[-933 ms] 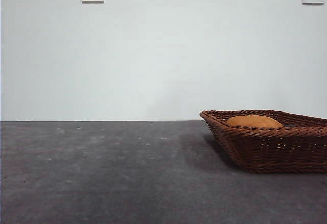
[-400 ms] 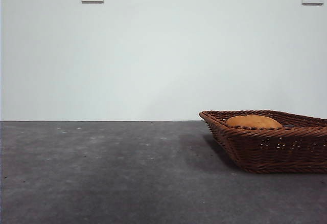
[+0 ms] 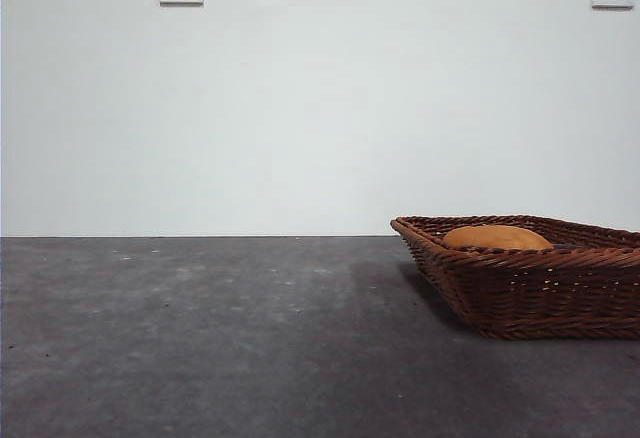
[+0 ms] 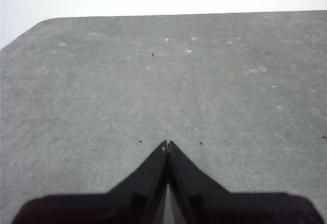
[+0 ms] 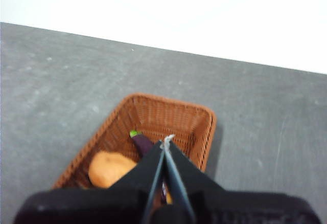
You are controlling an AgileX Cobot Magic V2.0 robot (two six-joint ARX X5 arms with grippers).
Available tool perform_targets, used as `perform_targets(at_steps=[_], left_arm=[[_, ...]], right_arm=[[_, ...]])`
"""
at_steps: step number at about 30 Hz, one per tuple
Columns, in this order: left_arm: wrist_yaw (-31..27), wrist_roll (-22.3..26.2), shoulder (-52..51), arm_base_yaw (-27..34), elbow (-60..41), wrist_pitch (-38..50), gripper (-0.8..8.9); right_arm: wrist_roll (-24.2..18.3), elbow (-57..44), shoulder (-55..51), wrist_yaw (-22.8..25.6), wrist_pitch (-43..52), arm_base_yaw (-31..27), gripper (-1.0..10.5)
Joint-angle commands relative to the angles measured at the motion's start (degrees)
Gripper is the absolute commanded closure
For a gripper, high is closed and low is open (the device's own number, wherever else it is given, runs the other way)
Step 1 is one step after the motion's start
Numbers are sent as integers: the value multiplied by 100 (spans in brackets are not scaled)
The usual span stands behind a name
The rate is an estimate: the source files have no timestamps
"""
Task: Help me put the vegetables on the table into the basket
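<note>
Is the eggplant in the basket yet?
Yes: the eggplant lies inside the basket, beside the potato.

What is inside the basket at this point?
In the basket: the orange-brown potato and the purple eggplant. The right hand covers part of the inside; a yellow sliver shows beside it.

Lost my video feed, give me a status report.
Both grippers shut, holding nothing: left over bare table, right above basket. Potato and eggplant inside; cob not clearly visible. Nothing in the way.
</note>
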Motion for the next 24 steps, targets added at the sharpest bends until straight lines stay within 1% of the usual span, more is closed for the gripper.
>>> perform_targets(at_steps=[1, 4, 10, 14, 22, 24], left_arm=[[17, -31, 2, 15, -61, 42, 817], [17, -31, 2, 15, -61, 42, 817], [17, -33, 2, 15, -61, 42, 817], [17, -33, 2, 15, -61, 42, 817], [17, -33, 2, 15, -61, 42, 817], [17, -33, 2, 15, -61, 42, 817]], right_arm=[[118, -739, -426, 26, 319, -26, 946], [118, -1370, -802, 24, 494, -24, 946], [179, -2221, -1423, 28, 487, -24, 946], [334, -2577, -1794, 184, 483, -20, 946], [579, -3191, -2444, 197, 483, -20, 946], [660, -3250, -2455, 238, 595, -20, 946]])
